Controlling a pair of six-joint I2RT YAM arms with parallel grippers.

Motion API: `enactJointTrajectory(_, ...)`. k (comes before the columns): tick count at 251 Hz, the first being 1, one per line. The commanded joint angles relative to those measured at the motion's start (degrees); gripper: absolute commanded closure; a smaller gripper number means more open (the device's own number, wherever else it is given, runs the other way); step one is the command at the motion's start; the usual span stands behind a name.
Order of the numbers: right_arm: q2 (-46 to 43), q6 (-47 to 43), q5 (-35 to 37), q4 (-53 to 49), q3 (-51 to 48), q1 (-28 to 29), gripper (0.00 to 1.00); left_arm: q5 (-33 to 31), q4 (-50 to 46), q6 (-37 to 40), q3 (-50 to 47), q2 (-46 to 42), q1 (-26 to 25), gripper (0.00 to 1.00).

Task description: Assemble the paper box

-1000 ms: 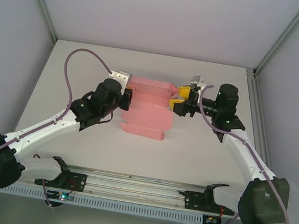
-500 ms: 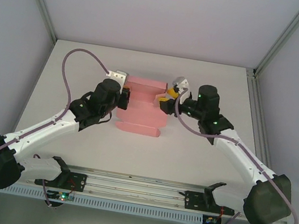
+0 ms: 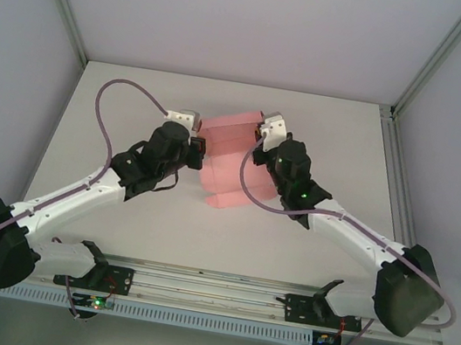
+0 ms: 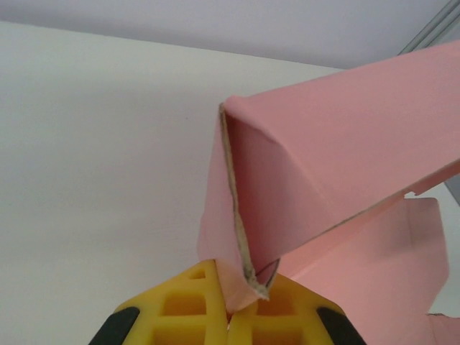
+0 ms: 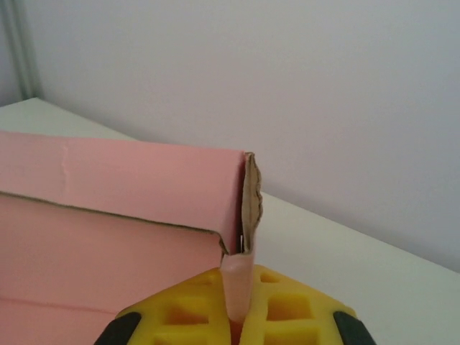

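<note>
One pink thin-card paper box [image 3: 230,162], half folded, is held up mid-way above the white worktop [image 3: 334,137], its long side running roughly from far to near. Two sets of yellow fingers pinch it: left fingers [image 4: 183,313] and right fingers [image 5: 287,313], each squeezed tight on a pink edge.

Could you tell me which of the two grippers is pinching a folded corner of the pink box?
The left gripper: a creased, V-shaped corner of the paper box sits in its grip, whereas the right gripper clamps a narrow upright tab.
</note>
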Motion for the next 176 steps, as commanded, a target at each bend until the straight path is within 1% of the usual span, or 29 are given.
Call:
enactJointTrajectory(1,2.6,-1.4,19.4,4.7,0.2,-1.4,1.0,0.3,0.0,-8.3,2.4,-0.4,-1.0,1.0)
enactJointTrajectory(32,6.7,-6.7,27.3,6.7,1.8,-1.4,1.0,-0.9,-0.7,-12.8,3.7,0.2,-2.5,1.0)
enactJointTrajectory(55,9.9,-14.1,32.3,10.5,2.5,-1.3,1.0,-2.1,-2.2,-16.1,4.8,0.5,-3.0,1.0)
enactJointTrajectory(81,13.6,-23.3,37.1,16.6,3.3,-1.4,1.0,-2.7,-3.2,-17.7,6.0,1.2,-3.1,1.0)
enactJointTrajectory(127,19.5,-37.4,42.3,26.0,4.9,-1.2,1.0,-3.8,-4.2,-19.4,6.9,1.9,-3.2,1.0)
enactJointTrajectory(162,25.8,-52.1,45.7,40.5,6.5,-0.7,1.0,-4.5,-4.2,-20.2,6.7,2.2,-3.4,1.0)
enactJointTrajectory(176,27.3,-55.0,46.2,42.5,7.4,-0.6,1.0,-4.8,-4.2,-20.5,6.7,2.5,-3.4,1.0)
